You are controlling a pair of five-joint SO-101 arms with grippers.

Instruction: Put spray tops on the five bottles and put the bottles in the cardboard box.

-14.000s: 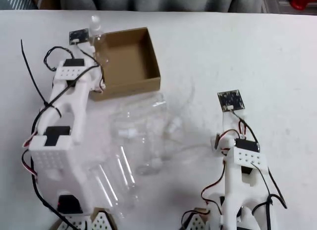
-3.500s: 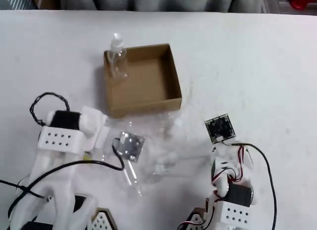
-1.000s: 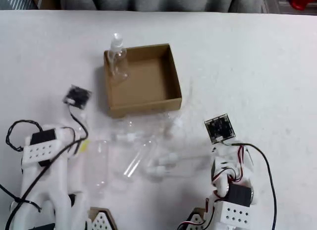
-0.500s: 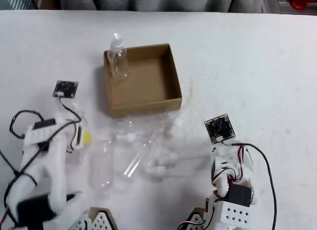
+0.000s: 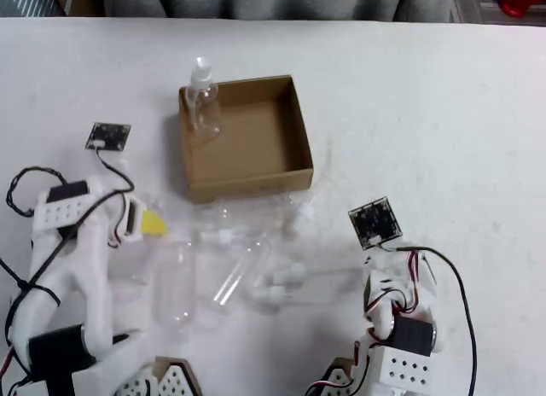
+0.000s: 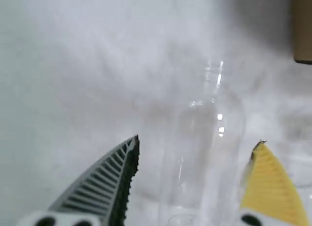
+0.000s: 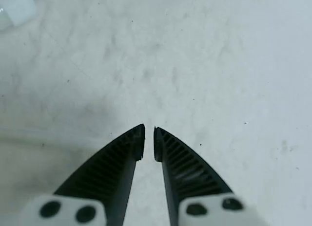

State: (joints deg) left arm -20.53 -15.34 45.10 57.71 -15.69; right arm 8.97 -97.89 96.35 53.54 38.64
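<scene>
The cardboard box (image 5: pixel 247 140) lies at the table's middle, with one clear bottle with a white spray top (image 5: pixel 203 101) upright in its far left corner. Several clear bottles (image 5: pixel 230 268) and white spray tops (image 5: pixel 294 217) lie in a loose pile in front of the box. Left of the pile, my left gripper (image 6: pixel 199 141) is open, its grey and yellow fingers (image 5: pixel 153 224) on either side of a lying clear bottle (image 6: pixel 204 153). My right gripper (image 7: pixel 149 138) is shut on nothing just above bare table, right of the pile.
A box corner (image 6: pixel 302 26) lies beyond the bottle in the left wrist view. A white spray top (image 7: pixel 14 9) lies at the edge of the right wrist view. The right arm (image 5: pixel 397 319) is at the front right. The table's right half is bare.
The left arm swung from over the pile to the left and reached farther back, with its gripper now astride a bottle. The right arm, box and standing bottle have stayed put over the last seconds.
</scene>
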